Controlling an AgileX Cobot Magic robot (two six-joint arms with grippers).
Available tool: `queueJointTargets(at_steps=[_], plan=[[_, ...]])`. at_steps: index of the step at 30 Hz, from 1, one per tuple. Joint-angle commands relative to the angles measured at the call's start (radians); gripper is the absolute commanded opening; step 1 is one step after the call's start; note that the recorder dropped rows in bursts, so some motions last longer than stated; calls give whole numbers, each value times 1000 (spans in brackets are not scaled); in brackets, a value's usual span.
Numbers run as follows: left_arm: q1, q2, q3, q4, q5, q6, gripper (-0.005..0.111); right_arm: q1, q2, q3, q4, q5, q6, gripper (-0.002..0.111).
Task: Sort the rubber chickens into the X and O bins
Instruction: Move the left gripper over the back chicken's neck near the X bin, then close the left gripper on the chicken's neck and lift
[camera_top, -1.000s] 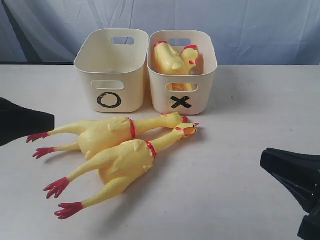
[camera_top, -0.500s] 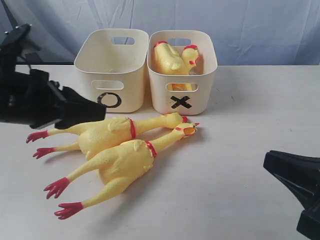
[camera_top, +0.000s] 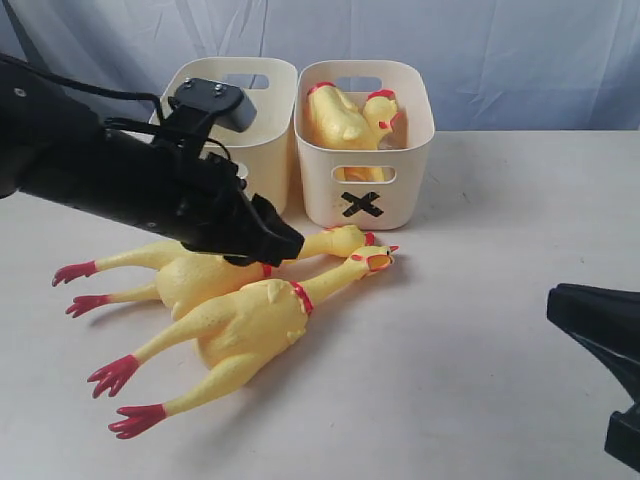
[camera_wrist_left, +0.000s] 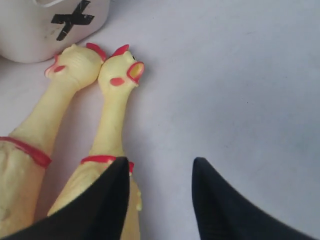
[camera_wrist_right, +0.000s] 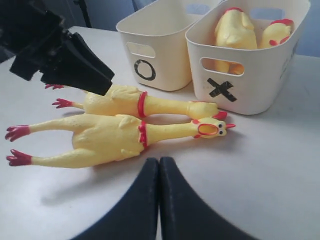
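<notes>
My left gripper (camera_wrist_left: 161, 165) reaches in from the left edge of the tabletop (camera_top: 480, 300), and its tip hangs over the far chicken (camera_top: 195, 275) at the red neck band. My fingers (camera_wrist_left: 107, 200) stand apart and hold nothing. One crosses in front of the near chicken (camera_top: 245, 325) at its shoulder, and the other is over bare tabletop. I cannot tell whether either finger touches rubber.

Both of these chickens lie side by side, left of the middle of the tabletop. Their red feet point toward the left edge and the front-left corner. Their necks stretch to the right, with the two heads together just in front of the X bin (camera_top: 400, 170).

Behind my left arm, toward the back edge, stands the O bin (camera_wrist_right: 165, 30), and what I can see of its inside is bare. The X bin sits just beside it on the right. Two more chickens (camera_top: 340, 115) lie inside the X bin, and one red comb shows near its right wall.

My right gripper (camera_wrist_right: 159, 162) sits over the front-right corner, well apart from everything. Its fingers are pressed together with nothing between them.
</notes>
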Motion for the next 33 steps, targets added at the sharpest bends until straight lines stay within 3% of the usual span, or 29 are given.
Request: queueJointTargets(at_steps=[1,8,17,33], plan=[[-31,69,-56,17,-39,1,41,-6,3,-58,-333,96,273,-1],[-74,200,-127,70,-108,1,41,-6,-34,-76,-496,131,390,-1],[-121,366,-243,188,-93,-4,41,-6,-131,-76,-655,191,521,-1],[-121,508,-334,294,-109,-6,41,-6,-239,-76,-700,308,564,-1]])
